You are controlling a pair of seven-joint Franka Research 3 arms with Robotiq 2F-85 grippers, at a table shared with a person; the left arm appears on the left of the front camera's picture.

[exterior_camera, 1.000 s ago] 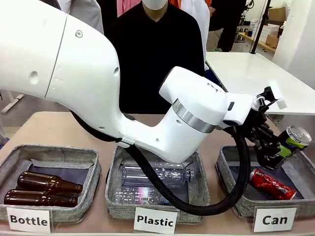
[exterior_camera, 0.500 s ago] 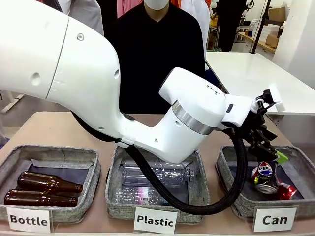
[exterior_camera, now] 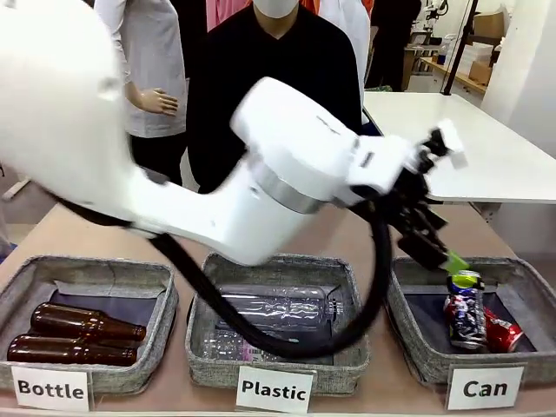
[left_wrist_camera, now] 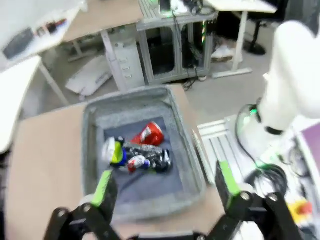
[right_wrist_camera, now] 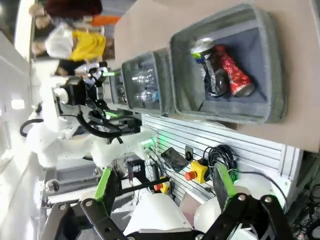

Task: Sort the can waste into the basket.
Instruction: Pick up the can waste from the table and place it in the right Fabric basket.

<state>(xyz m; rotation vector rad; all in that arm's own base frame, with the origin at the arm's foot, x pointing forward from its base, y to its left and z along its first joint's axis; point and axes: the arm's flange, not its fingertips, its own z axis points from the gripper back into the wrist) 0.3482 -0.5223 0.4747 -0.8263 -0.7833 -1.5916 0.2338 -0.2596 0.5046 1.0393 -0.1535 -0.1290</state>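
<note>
green pads of the left pincer stand wide apart with nothing between them, hovering above the near rim of the basket. straight ahead of its fingers, down on the dark lining, lies the black can with its green top, and just beyond it, touching or nearly so, the crushed red can. from the front the pincer hangs just up and to the left of the basket labelled "can", the black can propped against the red can below it. both cans look to be inside, so the sorting seems done and the step in hand is likely clearing away. to do it well, i would lift straight up before swinging aside, so the open fingers do not snag the fabric wall or knock the propped can. farther off, the right pincer also gapes apart, empty, well clear of the basket on the bench.
</note>
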